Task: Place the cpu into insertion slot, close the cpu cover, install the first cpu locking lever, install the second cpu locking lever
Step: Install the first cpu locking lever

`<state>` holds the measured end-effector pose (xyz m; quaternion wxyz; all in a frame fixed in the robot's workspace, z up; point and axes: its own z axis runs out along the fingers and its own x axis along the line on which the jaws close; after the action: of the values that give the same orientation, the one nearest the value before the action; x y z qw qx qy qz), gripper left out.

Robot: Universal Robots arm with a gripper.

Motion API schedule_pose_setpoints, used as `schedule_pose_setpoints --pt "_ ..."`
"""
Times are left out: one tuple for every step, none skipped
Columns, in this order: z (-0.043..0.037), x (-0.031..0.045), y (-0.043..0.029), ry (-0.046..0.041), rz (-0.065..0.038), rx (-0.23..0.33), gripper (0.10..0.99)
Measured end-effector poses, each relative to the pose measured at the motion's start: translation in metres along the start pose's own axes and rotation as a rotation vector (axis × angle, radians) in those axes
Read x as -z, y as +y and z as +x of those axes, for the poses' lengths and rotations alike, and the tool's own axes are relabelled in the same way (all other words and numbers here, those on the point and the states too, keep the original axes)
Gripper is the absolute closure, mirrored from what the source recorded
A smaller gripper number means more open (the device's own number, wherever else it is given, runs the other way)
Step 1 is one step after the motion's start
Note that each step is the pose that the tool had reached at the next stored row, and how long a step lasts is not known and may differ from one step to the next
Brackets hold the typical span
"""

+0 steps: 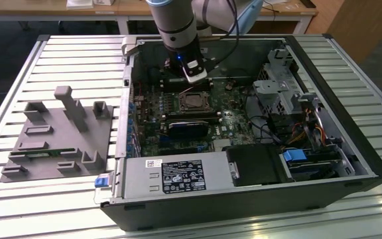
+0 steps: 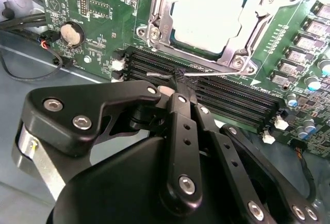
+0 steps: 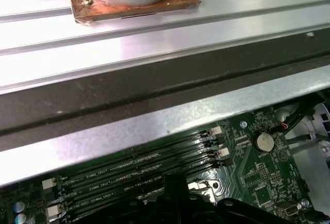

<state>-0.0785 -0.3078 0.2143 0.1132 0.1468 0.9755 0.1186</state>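
fingers (image 2: pixel 181 86) pinch the locking lever (image 2: pixel 216 70), cpu (image 2: pixel 206 15) just beyond.

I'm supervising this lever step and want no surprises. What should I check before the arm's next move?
1. Cpu seated: ok. The cpu lies flat in the cover's window.
2. Cover closed: ok. The cover lies down around the cpu.
3. Claw on target: ok. The claw is shut, with its tips at the lever.
4. Lever path: ok. The lever sticks out over the memory slots, with nothing lying across it.
5. Lever hooked down: cannot tell.
6. Other lever's state: cannot tell.
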Motion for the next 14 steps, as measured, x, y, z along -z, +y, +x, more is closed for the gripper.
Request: schedule_pose_setpoints --pt "0.0001 -0.0003 0.0002 -0.0003 0.000 -0.001 0.980" --pt "0.0002 -0.0006 0.0003 -0.0006 0.001 -0.002 0.980" --pt "0.0003 -0.0010 0.0002 -0.0008 0.001 -0.003 0.980" --pt "0.0004 -0.0014 0.0002 -0.0010 0.001 -0.004 0.980" --pt "0.0005 -0.0016 0.0002 -0.0011 0.001 -0.004 0.980" --pt "0.0005 -0.0016 0.0002 -0.0011 0.001 -0.004 0.980" --pt "0.0005 -0.0016 0.0002 -0.0011 0.001 -0.004 0.980" --pt "0.0005 -0.0016 0.0002 -0.0012 0.001 -0.004 0.980" --pt "0.0005 -0.0016 0.0002 -0.0012 0.001 -0.004 0.980" --pt "0.0005 -0.0017 0.0002 -0.0013 0.001 -0.004 0.980" --pt "0.0005 -0.0019 0.0001 -0.0019 0.001 -0.004 0.980" --pt "0.0006 -0.0023 0.0000 -0.0033 0.000 -0.004 0.980" --pt "0.0007 -0.0027 -0.0001 -0.0053 0.000 -0.004 0.980" --pt "0.0008 -0.0033 -0.0002 -0.0078 -0.001 -0.003 0.980"
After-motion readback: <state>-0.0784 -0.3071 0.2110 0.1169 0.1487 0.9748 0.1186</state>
